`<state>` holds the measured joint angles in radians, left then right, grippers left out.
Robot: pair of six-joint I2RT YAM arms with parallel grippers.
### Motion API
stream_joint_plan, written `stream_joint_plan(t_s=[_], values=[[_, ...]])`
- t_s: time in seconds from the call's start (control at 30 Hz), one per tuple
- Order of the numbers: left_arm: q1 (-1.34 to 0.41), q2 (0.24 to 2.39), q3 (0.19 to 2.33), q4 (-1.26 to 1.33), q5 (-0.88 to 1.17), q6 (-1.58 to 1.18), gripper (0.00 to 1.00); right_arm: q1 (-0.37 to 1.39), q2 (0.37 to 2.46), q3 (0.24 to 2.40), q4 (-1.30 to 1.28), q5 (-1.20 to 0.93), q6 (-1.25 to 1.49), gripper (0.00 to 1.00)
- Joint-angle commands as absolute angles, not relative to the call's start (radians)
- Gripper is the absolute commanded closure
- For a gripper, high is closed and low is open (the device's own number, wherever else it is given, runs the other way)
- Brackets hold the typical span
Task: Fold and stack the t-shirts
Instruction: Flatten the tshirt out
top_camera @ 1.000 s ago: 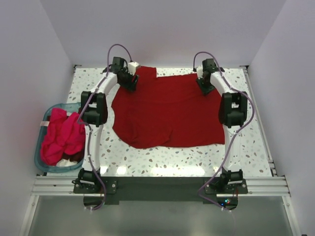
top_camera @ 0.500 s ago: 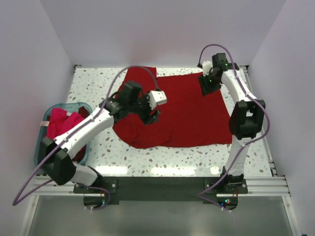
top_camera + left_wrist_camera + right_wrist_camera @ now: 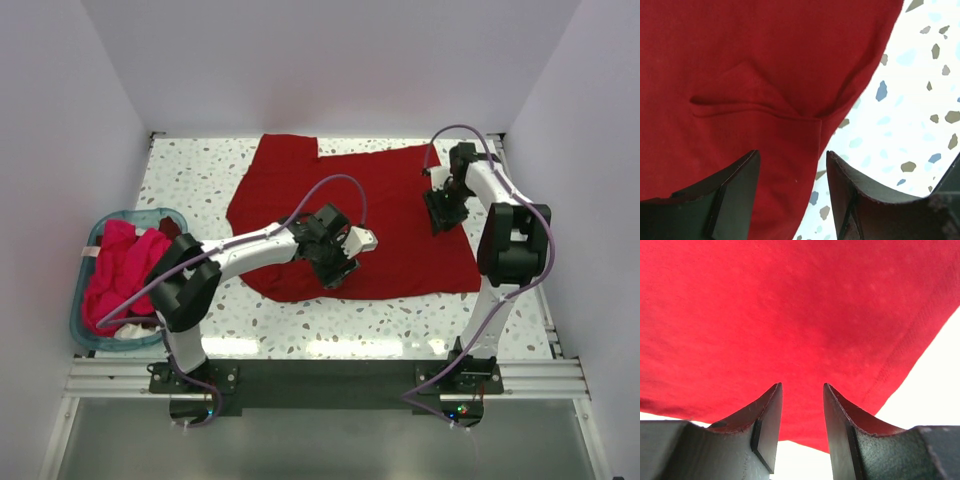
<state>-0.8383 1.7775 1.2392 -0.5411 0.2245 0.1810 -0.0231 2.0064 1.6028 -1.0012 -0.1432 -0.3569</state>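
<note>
**Desk:** What lies on the table, and how many?

**Photographer:** One crimson t-shirt (image 3: 380,220) lies spread flat across the speckled table (image 3: 190,170), and one flap of it reaches toward the far edge. One teal basket (image 3: 80,325) sits at the table's left side. It holds a heap of pinkish-red cloth (image 3: 125,275). How many shirts make up that heap I cannot tell.

**Desk:** Any lettering to quote?

**Photographer:** A white strip (image 3: 92,250) crosses the basket's far-left rim. Anything written on it is too small to read.

**Desk:** And the grippers?

**Photographer:** Two. The left gripper (image 3: 793,153) hangs over the shirt's near hem with its jaws well apart and nothing between them. A creased fold of cloth lies just beyond its fingertips, where the hem meets bare table. The right gripper (image 3: 802,385) is low over the shirt's right side, close to the stitched edge. Its jaws are parted by a narrow gap and hold nothing.
</note>
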Motion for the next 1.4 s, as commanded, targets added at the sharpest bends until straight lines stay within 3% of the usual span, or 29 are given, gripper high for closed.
stream_joint_plan(t_s=[0.0, 0.4, 0.53, 0.67, 1.03, 1.23, 1.37], values=[[-0.844, 1.822, 1.333, -0.552, 0.203, 0.138, 0.41, -0.048, 1.979, 1.588, -1.002, -0.132, -0.374, 0.58], [-0.897, 1.896, 1.391, -0.583, 0.169, 0.115, 0.35, -0.067, 1.996, 1.612, -1.02, -0.124, -0.388, 0.58], [-0.904, 1.907, 1.397, -0.583, 0.123, 0.11, 0.38, -0.072, 2.0, 1.623, -1.025, -0.126, -0.388, 0.58], [-0.905, 1.908, 1.405, -0.583, 0.098, 0.106, 0.51, -0.071, 2.006, 1.624, -1.029, -0.126, -0.39, 0.57], [-0.894, 1.836, 1.379, -0.563, 0.129, 0.123, 1.0, -0.074, 2.0, 1.611, -1.023, -0.126, -0.393, 0.57], [-0.873, 1.668, 1.309, -0.595, 0.245, 0.228, 1.0, -0.075, 1.997, 1.597, -1.019, -0.117, -0.406, 0.57], [-0.864, 1.534, 1.232, -0.762, 0.395, 0.435, 1.0, -0.08, 1.99, 1.588, -1.017, -0.109, -0.42, 0.57]])
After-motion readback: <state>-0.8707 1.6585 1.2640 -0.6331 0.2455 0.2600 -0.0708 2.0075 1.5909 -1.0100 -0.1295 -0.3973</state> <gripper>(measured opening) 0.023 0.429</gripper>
